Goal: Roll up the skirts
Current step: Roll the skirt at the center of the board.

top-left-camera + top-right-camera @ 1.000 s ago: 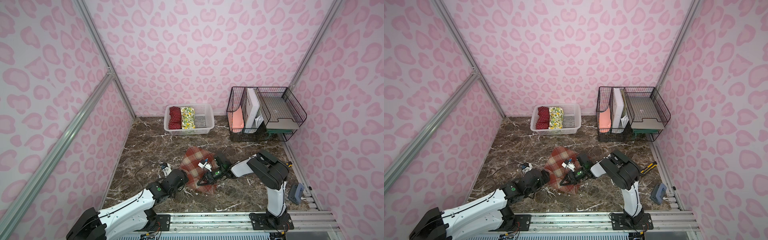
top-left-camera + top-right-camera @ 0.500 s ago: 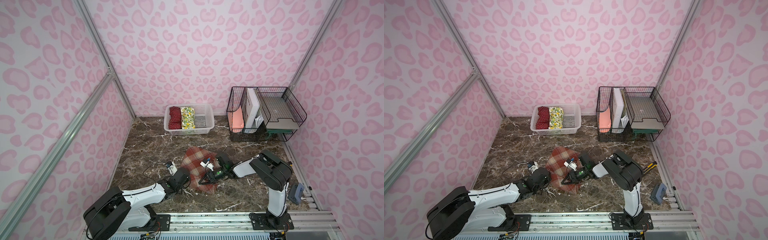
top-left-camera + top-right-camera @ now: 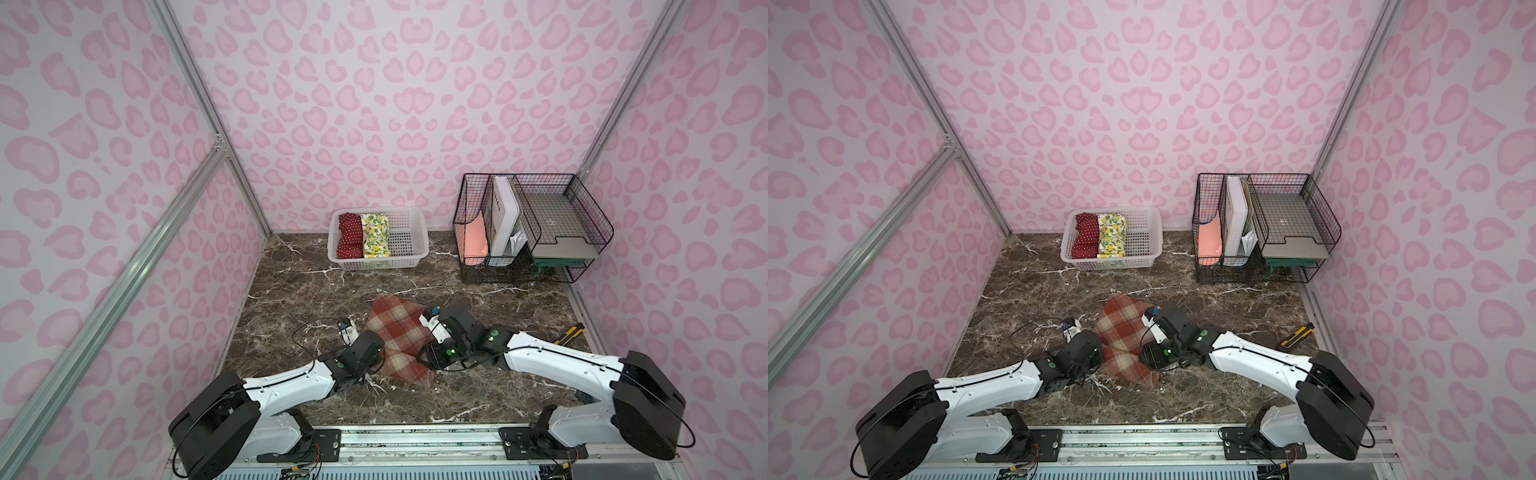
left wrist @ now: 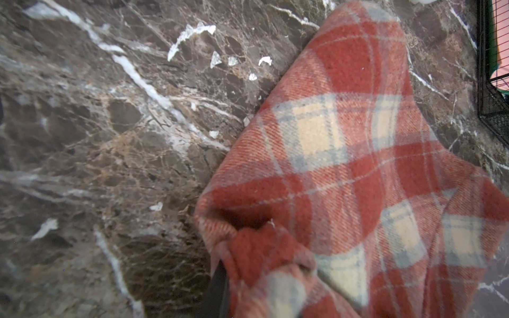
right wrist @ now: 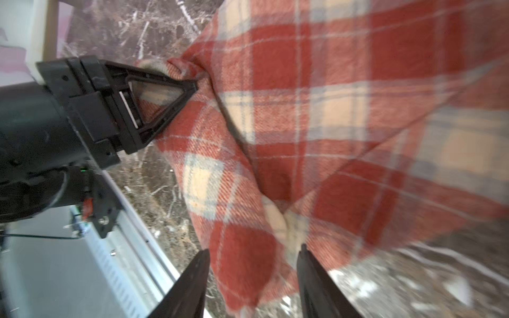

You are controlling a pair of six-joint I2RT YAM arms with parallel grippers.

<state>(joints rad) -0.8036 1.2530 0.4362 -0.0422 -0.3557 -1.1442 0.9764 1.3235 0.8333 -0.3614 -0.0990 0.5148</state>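
L gripper (image 5: 192,82) pinched shut, R gripper (image 5: 253,249) jaws apart, both arms low

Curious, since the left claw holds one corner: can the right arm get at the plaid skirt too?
Probably yes. The right gripper is open, the edge of the plaid skirt between its jaws; the left gripper pinches another corner, clear of it.

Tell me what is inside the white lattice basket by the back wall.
Two bundled skirts lie side by side at one end of the basket: a red polka-dot skirt and a lemon-print skirt. The rest shows bare lattice floor. Anything beneath the bundles is covered.
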